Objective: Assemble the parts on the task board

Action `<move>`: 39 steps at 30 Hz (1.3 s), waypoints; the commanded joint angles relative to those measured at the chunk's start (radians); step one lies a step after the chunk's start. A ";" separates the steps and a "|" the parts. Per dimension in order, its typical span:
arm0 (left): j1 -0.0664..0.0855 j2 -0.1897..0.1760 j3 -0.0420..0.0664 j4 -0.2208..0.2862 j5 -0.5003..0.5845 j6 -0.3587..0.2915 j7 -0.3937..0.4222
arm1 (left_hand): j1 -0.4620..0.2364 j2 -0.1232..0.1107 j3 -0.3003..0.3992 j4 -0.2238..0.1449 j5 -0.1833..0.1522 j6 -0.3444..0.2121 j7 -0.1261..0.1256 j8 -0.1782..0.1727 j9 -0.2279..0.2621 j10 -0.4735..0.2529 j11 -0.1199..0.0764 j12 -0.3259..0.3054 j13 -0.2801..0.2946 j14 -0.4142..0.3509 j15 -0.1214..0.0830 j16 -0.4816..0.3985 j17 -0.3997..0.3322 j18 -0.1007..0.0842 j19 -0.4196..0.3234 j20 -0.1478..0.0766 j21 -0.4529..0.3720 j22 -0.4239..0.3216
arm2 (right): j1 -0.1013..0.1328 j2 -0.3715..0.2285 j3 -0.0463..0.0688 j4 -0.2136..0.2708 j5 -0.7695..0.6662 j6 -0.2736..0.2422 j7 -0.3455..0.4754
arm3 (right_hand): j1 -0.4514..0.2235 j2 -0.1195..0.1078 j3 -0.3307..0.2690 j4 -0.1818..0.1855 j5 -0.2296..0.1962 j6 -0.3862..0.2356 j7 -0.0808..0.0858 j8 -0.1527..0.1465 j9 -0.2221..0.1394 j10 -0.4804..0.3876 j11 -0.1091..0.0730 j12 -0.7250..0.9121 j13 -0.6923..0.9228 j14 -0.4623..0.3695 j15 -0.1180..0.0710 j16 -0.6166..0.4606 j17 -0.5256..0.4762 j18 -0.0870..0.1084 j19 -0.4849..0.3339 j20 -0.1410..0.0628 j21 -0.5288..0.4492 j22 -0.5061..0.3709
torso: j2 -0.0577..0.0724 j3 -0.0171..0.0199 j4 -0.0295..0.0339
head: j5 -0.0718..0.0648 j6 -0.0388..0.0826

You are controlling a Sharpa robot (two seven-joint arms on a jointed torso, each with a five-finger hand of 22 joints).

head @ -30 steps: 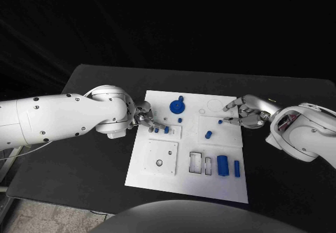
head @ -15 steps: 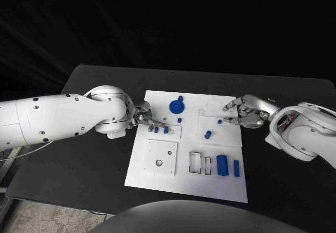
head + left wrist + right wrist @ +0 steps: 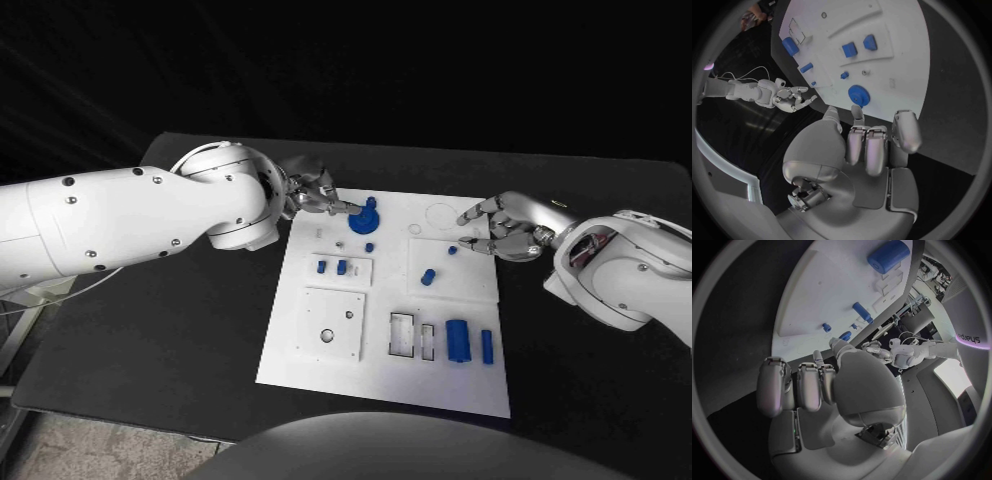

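The white task board [image 3: 433, 385] lies mid-table. A blue gear [image 3: 364, 219] sits at its far left; in the left wrist view the gear [image 3: 857, 93] is just beyond my fingertips. My left hand [image 3: 312, 192] hovers at the board's far left edge. Its thumb and one finger reach toward the gear with nothing between them, and its other fingers are curled. Two small blue blocks [image 3: 330, 266] stand side by side on a raised white plate. My right hand [image 3: 502, 228] hangs over the board's right edge, fingers loosely bent and holding nothing.
Loose blue parts on the board: a small peg [image 3: 371, 247], a short peg [image 3: 428, 277], a tiny piece [image 3: 451, 251], a thick cylinder [image 3: 459, 340] and a slim bar [image 3: 488, 346]. Open slots [image 3: 413, 335] and a square plate [image 3: 332, 323] lie nearer me.
My left hand has moved away from the two small blue blocks, going toward the far edge to the gear. The right hand has barely shifted.
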 commanded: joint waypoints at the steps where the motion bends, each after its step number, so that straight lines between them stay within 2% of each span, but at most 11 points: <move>1: 0.000 0.030 -0.009 -0.044 -0.094 -0.069 0.255 | 0.107 -0.010 -0.001 -0.011 -0.001 -0.065 0.038 -0.059 -0.039 -0.211 0.040 -0.188 0.081 -0.125 0.034 -0.108 0.088 0.010 -0.052 0.024 -0.028 0.055 | 0.001 0.004 0.000 -0.003 0.008 -0.034 0.033 | -0.003 -0.001 0.006 0.004 0.001 0.011 0.000 -0.001 -0.001 0.032 0.004 0.007 0.182 0.073 0.005 0.006 0.098 0.003 0.013 0.007 0.009 0.168 | 0.002 -0.0006 0.0002 | -0.002 0.000; 2: -0.003 0.040 -0.014 -0.059 -0.119 -0.077 0.300 | 0.141 -0.015 0.000 -0.018 -0.005 -0.076 0.046 -0.079 -0.064 -0.325 0.047 -0.288 0.022 -0.191 0.041 -0.149 0.036 0.007 -0.044 0.030 -0.017 0.067 | 0.001 0.005 0.000 -0.003 0.009 -0.039 0.037 | -0.004 -0.002 0.006 0.004 0.001 0.014 0.000 0.000 -0.001 0.033 0.004 0.008 0.183 0.073 0.006 0.006 0.099 0.003 0.014 0.007 0.010 0.169 | 0.003 -0.0010 0.0001 | -0.003 0.000; 4: -0.012 0.058 -0.022 -0.085 -0.188 -0.099 0.380 | 0.204 -0.028 0.003 -0.030 -0.029 -0.081 0.059 -0.120 -0.128 -0.628 0.061 -0.613 -0.181 -0.138 0.051 -0.124 0.051 -0.021 0.077 0.040 0.096 0.149 | 0.001 0.004 0.000 -0.002 0.012 -0.049 0.046 | -0.005 -0.002 0.007 0.005 0.000 0.018 0.000 0.001 -0.001 0.034 0.004 0.009 0.183 0.073 0.006 0.007 0.099 0.003 0.015 0.007 0.011 0.170 | 0.004 -0.0018 -0.0003 | -0.005 0.000; 5: -0.014 0.061 -0.024 -0.089 -0.204 -0.104 0.394 | 0.217 -0.030 0.005 -0.033 -0.033 -0.078 0.059 -0.124 -0.137 -0.630 0.062 -0.630 -0.196 -0.121 0.050 -0.116 0.060 -0.026 0.099 0.042 0.116 0.164 | 0.001 0.004 0.000 -0.002 0.013 -0.050 0.048 | -0.005 -0.002 0.007 0.005 0.000 0.018 0.000 0.002 -0.001 0.034 0.004 0.009 0.184 0.073 0.006 0.007 0.099 0.003 0.015 0.007 0.011 0.170 | 0.003 -0.0018 -0.0001 | -0.006 0.000; 6: -0.023 0.072 -0.030 -0.103 -0.269 -0.117 0.442 | 0.265 -0.047 0.017 -0.033 -0.055 -0.081 0.051 -0.161 -0.202 -0.638 0.067 -0.723 -0.285 -0.111 0.043 -0.124 0.033 -0.039 0.156 0.054 0.168 0.202 | 0.001 0.002 0.000 -0.001 0.014 -0.055 0.053 | -0.005 -0.002 0.008 0.005 0.000 0.019 0.000 0.002 -0.001 0.034 0.004 0.009 0.183 0.073 0.006 0.007 0.099 0.003 0.015 0.007 0.012 0.170 | 0.006 -0.0033 -0.0011 | -0.009 0.000; 10: -0.044 0.087 -0.037 -0.117 -0.393 -0.125 0.492 | 0.319 -0.094 0.047 -0.021 -0.037 -0.093 0.046 -0.230 -0.323 -0.699 0.051 -0.828 -0.382 -0.131 0.035 -0.169 -0.052 -0.050 0.202 0.047 0.208 0.231 | 0.002 -0.003 0.000 0.000 0.016 -0.061 0.059 | -0.005 -0.002 0.008 0.005 0.001 0.022 0.000 0.003 -0.001 0.033 0.004 0.009 0.183 0.073 0.006 0.008 0.100 0.002 0.015 0.007 0.012 0.170 | 0.008 -0.0065 -0.0008 | -0.014 0.000; 16: -0.068 0.102 -0.042 -0.127 -0.509 -0.086 0.507 | 0.346 -0.139 0.115 -0.001 -0.019 -0.107 0.036 -0.291 -0.428 -0.715 0.052 -0.878 -0.458 -0.140 0.026 -0.192 -0.116 -0.054 0.214 0.042 0.216 0.238 | 0.002 -0.011 0.000 0.000 0.018 -0.062 0.062 | -0.005 -0.002 0.009 0.004 0.001 0.023 0.001 0.004 -0.001 0.032 0.005 0.006 0.181 0.073 0.006 0.008 0.100 0.002 0.015 0.007 0.012 0.170 | 0.008 -0.0057 -0.0007 | -0.011 0.000; 22: -0.075 0.105 -0.042 -0.125 -0.541 -0.075 0.514 | 0.340 -0.158 0.146 0.010 0.014 -0.082 0.036 -0.306 -0.482 -0.679 0.051 -0.861 -0.475 -0.127 0.026 -0.180 -0.121 -0.059 0.232 0.041 0.231 0.248 | 0.002 -0.012 0.000 -0.001 0.018 -0.063 0.063 | -0.005 -0.002 0.009 0.004 0.001 0.024 0.000 0.004 -0.001 0.030 0.005 0.004 0.179 0.073 0.006 0.007 0.099 0.002 0.015 0.007 0.012 0.170 | 0.006 -0.0063 0.0007 | -0.011 0.000; 29: -0.080 0.107 -0.043 -0.119 -0.553 -0.062 0.510 | 0.335 -0.159 0.158 0.014 0.025 -0.062 0.036 -0.305 -0.501 -0.666 0.050 -0.836 -0.465 -0.124 0.026 -0.175 -0.125 -0.061 0.236 0.041 0.235 0.250 | 0.001 -0.011 0.000 -0.003 0.018 -0.058 0.061 | -0.004 -0.003 0.010 0.003 0.002 0.024 0.000 0.004 -0.002 0.027 0.005 -0.001 0.175 0.073 0.006 0.007 0.099 0.003 0.015 0.007 0.010 0.170 | 0.006 -0.0058 -0.0009 | -0.005 0.000; 34: -0.085 0.113 -0.043 -0.123 -0.556 -0.048 0.509 | 0.342 -0.158 0.178 0.014 0.072 -0.039 0.034 -0.309 -0.529 -0.649 0.047 -0.837 -0.478 -0.124 0.026 -0.172 -0.134 -0.062 0.239 0.041 0.237 0.252 | 0.001 -0.011 0.000 -0.003 0.018 -0.055 0.060 | -0.004 -0.003 0.010 0.003 0.003 0.025 0.000 0.004 -0.002 0.026 0.005 -0.003 0.174 0.073 0.006 0.007 0.098 0.003 0.015 0.007 0.010 0.170 | 0.007 -0.0060 -0.0015 | -0.005 0.000; 39: -0.093 0.119 -0.043 -0.130 -0.557 -0.041 0.506 | 0.346 -0.157 0.191 0.016 0.089 -0.016 0.030 -0.311 -0.547 -0.633 0.044 -0.841 -0.490 -0.127 0.023 -0.173 -0.144 -0.062 0.240 0.040 0.238 0.252 | 0.001 -0.012 0.000 -0.002 0.018 -0.052 0.058 | -0.002 -0.004 0.013 0.001 0.006 0.025 0.001 0.003 -0.003 0.023 0.005 -0.006 0.171 0.073 0.006 0.006 0.097 0.003 0.014 0.007 0.009 0.169 | 0.008 -0.0059 -0.0015 | -0.009 0.000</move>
